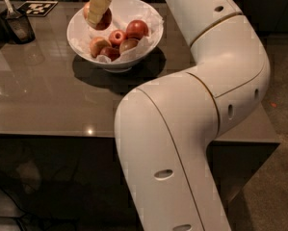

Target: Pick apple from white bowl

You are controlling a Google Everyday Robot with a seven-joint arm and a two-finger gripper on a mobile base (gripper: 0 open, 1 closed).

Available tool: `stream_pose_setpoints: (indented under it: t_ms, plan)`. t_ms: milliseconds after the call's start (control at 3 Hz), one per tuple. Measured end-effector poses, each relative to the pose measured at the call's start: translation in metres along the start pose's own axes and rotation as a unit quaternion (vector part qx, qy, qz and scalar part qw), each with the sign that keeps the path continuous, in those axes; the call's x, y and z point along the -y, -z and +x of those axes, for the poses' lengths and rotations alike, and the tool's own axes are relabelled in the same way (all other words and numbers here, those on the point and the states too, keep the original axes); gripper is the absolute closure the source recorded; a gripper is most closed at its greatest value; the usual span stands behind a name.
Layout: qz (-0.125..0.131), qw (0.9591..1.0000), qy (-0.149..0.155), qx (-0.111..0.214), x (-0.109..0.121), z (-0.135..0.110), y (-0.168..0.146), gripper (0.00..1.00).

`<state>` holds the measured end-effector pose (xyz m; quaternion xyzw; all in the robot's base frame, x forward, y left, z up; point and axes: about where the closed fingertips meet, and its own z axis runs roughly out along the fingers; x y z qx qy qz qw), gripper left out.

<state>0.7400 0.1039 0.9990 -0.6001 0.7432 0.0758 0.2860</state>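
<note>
grey tabletop (47, 95), dark container (19, 27) near white bowl (78, 35), jaws above, tight on apple (105, 19)

Glossy grey table (47, 95) (light-flecked front) stands on dark floor (278, 129); gripper (96, 17) clasps apple (106, 20) above its far side.

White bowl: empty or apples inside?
Not empty. Several apples lie on the paper in the white bowl; the gripper over its rim grips one more apple.
</note>
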Motion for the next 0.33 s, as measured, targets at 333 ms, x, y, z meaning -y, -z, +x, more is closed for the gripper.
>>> stream_pose_setpoints:
  t_ms: [333]
  plan:
    - [0.0, 1.0, 0.0, 0.0, 0.0, -0.0001, 0.0001, 1.0]
